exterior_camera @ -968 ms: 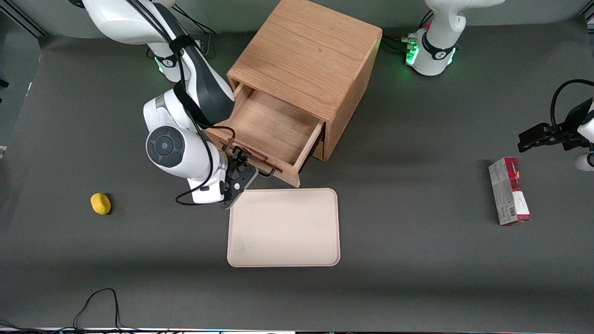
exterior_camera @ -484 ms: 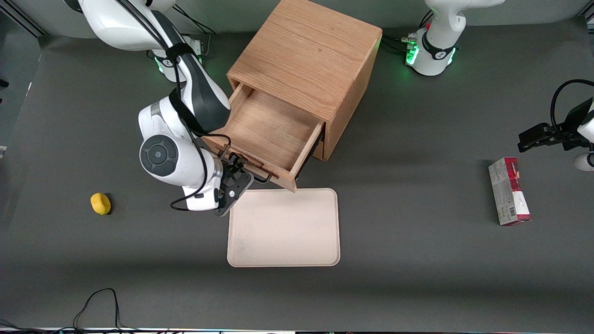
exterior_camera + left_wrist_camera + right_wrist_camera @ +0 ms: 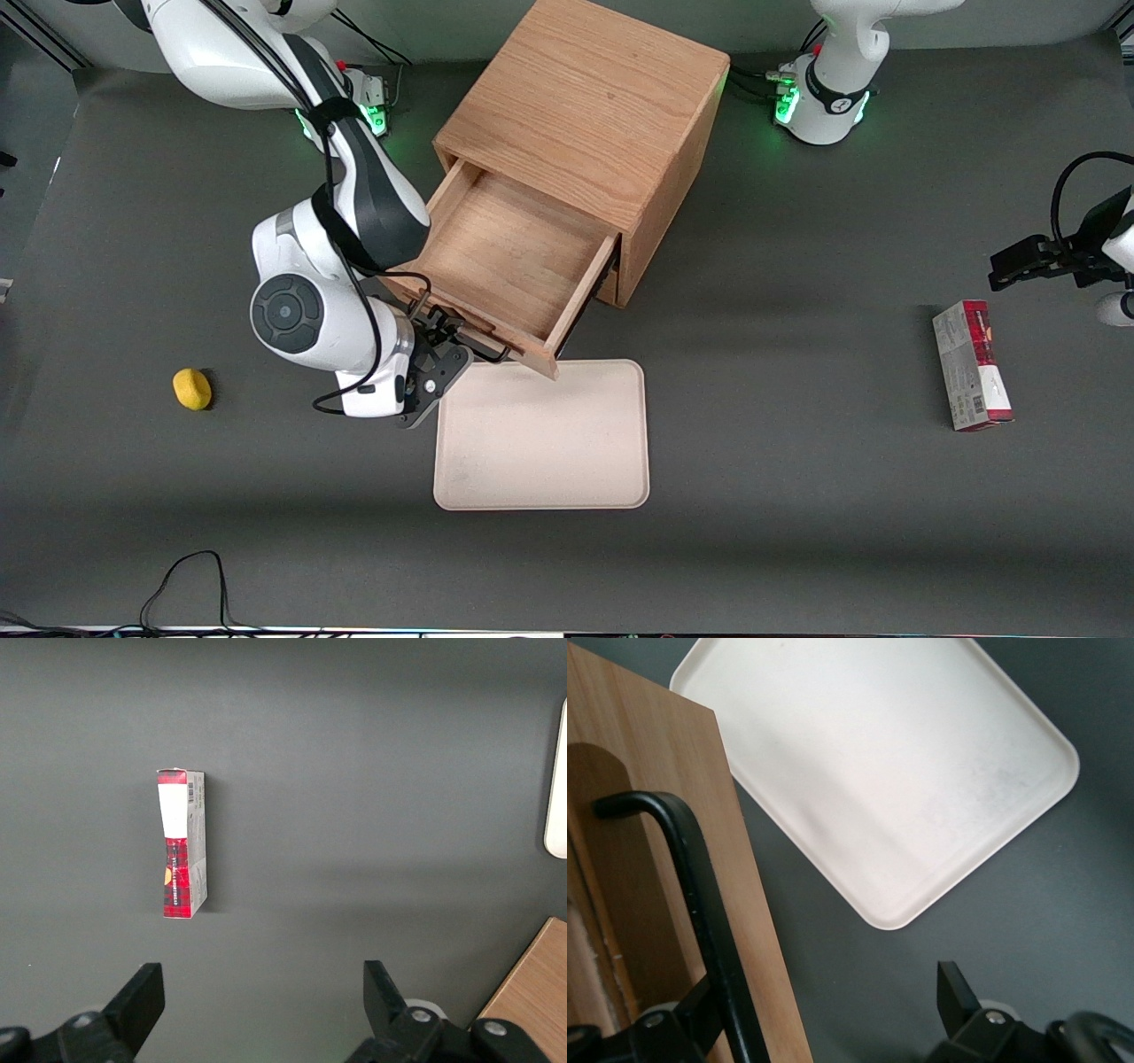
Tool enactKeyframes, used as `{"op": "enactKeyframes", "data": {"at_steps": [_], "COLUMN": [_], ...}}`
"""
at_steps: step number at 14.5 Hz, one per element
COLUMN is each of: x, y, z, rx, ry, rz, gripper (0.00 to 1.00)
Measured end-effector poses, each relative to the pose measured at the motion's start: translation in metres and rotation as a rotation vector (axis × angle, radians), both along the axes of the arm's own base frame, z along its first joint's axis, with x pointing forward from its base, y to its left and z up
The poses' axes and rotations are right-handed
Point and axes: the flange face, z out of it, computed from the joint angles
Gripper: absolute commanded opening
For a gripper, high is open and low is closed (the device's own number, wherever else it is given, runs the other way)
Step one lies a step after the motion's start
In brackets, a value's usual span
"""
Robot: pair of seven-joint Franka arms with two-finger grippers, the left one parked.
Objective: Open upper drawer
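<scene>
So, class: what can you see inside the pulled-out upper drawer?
The upper drawer shows only its bare wooden floor; nothing lies in it. The corner near the working arm is covered by that arm. The claw is at the black handle.

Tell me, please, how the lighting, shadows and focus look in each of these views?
Front view: even light, soft shadow bands across the table, green glow at both arm bases, gripper at the upper drawer handle. Right wrist view: the black handle looks soft up close; mild glare on the tray. Left wrist view: sharp box, faint shadow beside it.
</scene>
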Motion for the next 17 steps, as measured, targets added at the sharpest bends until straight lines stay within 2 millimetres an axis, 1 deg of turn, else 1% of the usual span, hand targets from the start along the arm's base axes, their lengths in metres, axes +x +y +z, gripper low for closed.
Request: {"op": "enactKeyframes", "data": {"at_steps": [5, 9, 13, 15, 17], "x": [0.012, 0.019, 0.023, 0.024, 0.024], "y": [-0.015, -0.026, -0.027, -0.026, -0.025], "z": [-0.003, 0.000, 0.002, 0.012, 0.035], "rx": [-0.002, 0.000, 0.003, 0.007, 0.009], "ry": [-0.005, -0.014, -0.023, -0.031, -0.030], "rz": [-0.025, -0.043, -0.046, -0.044, -0.036], "gripper": [1.00, 1.00, 1.00, 1.00, 1.00]}}
